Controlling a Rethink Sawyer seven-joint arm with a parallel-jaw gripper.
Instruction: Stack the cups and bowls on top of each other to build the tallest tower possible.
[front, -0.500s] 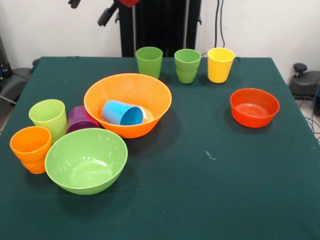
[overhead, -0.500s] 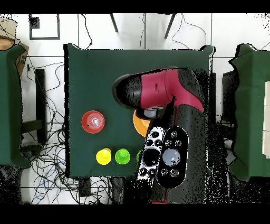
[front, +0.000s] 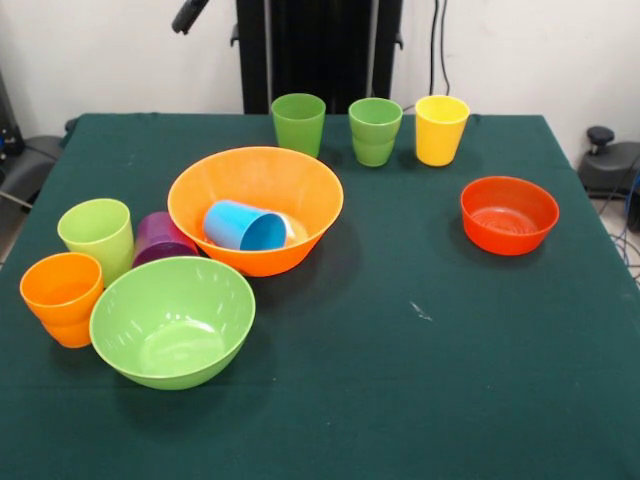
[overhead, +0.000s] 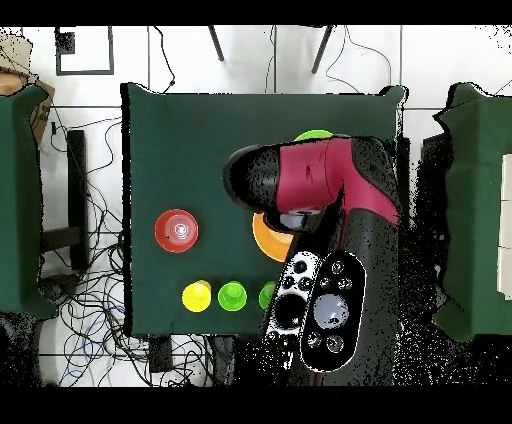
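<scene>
A large orange bowl (front: 255, 190) stands mid-table with a blue cup (front: 245, 227) lying on its side inside it. A large lime bowl (front: 172, 320) sits in front of it. A lime cup (front: 97, 235), a purple cup (front: 160, 240) and an orange cup (front: 62, 298) stand at the left. A darker green cup (front: 298, 123), a green cup (front: 375, 130) and a yellow cup (front: 441, 129) line the far edge. A red-orange bowl (front: 509, 214) is at the right. Only a black tip of the gripper (front: 188, 14) shows at the top edge, high above the table.
In the overhead view the red and black arm (overhead: 320, 180) covers much of the green table (overhead: 180, 140). The red-orange bowl (overhead: 176, 230), yellow cup (overhead: 196, 296), a green cup (overhead: 232, 295) and slivers of the orange bowl (overhead: 263, 236) and lime bowl (overhead: 315, 134) show.
The arm has drawn up and to the left in the front view; its red part has left the picture. In the overhead view it shifted right, uncovering the lime bowl's edge. Cups and bowls have not moved.
</scene>
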